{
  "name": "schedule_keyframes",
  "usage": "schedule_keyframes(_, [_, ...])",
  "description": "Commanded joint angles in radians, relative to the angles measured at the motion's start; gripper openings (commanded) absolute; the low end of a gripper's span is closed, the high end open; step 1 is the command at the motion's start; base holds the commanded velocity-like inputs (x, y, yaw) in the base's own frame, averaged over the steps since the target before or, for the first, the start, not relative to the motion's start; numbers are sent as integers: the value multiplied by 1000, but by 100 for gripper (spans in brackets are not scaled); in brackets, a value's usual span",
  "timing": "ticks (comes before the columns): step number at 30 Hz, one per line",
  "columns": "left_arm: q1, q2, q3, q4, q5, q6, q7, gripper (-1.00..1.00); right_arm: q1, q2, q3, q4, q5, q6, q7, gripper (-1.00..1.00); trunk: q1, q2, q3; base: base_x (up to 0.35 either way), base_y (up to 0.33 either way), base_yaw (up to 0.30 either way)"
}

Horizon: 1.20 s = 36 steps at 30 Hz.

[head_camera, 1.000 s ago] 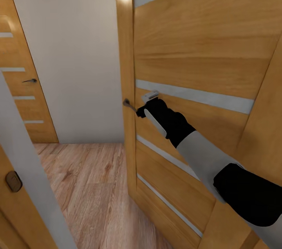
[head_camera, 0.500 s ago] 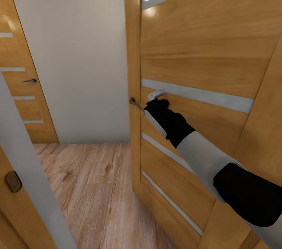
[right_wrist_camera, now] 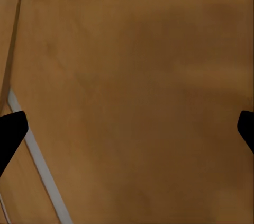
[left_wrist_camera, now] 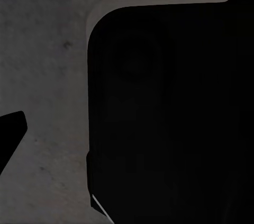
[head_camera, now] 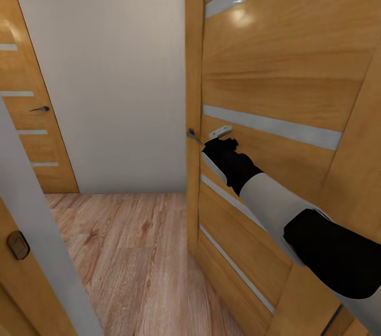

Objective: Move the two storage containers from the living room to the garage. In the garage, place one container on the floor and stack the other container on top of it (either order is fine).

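A tall wooden door [head_camera: 275, 76] with pale horizontal stripes is seen at the right of the head view, standing partly open into a hallway. Its dark lever handle [head_camera: 194, 136] projects from the door's free edge. The right arm is stretched forward from the lower right, and the right gripper [head_camera: 221, 135] is held against the door face just beside that handle, a light-coloured piece being visible above the black wrist. In the right wrist view, the door's wood grain [right_wrist_camera: 137, 86] is seen very close up, with one pale stripe [right_wrist_camera: 39, 163] crossing it; the two dark fingertips [right_wrist_camera: 10, 131] are seen at opposite edges of the picture, set wide apart with nothing between them.

Beyond the door, a plain light wall [head_camera: 106, 61] and a light wood plank floor [head_camera: 121, 256] are visible. A second wooden door [head_camera: 29, 108] of the same pattern, closed and fitted with its own dark handle, is seen at the far left.

In the left wrist view, a dark rounded body [left_wrist_camera: 169, 113] with a pale rim is seen over a mottled grey surface [left_wrist_camera: 42, 75]; whether the left claw is open or closed cannot be told. The storage containers cannot be located from these views.
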Motion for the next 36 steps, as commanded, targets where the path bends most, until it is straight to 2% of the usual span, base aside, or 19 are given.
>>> schedule_keyframes(1, [0,0,1,-1,2,-1,0,100,-2,0,3,6,-3,4,-11,100,0,0,-1,0,0,0])
schedule_keyframes(6, [0,0,1,-1,2,-1,0,100,-11,0,3,28,-3,-3,-11,100,0,0,-1,0,0,0])
schedule_keyframes(11, [0,0,1,-1,2,-1,0,100,-48,0,2,109,-3,-45,-11,100,0,0,-1,0,0,0])
schedule_keyframes(19, [0,0,1,-1,2,-1,0,100,-62,0,2,139,-3,-58,-13,100,0,0,-1,0,0,0])
schedule_keyframes(26, [0,0,1,-1,2,-1,0,100,-122,0,2,262,-4,-110,-13,100,0,0,-1,0,0,0])
schedule_keyframes(36, [0,0,1,-1,2,-1,0,100,-130,0,1,279,-1,-118,-13,100,0,0,-1,0,0,0])
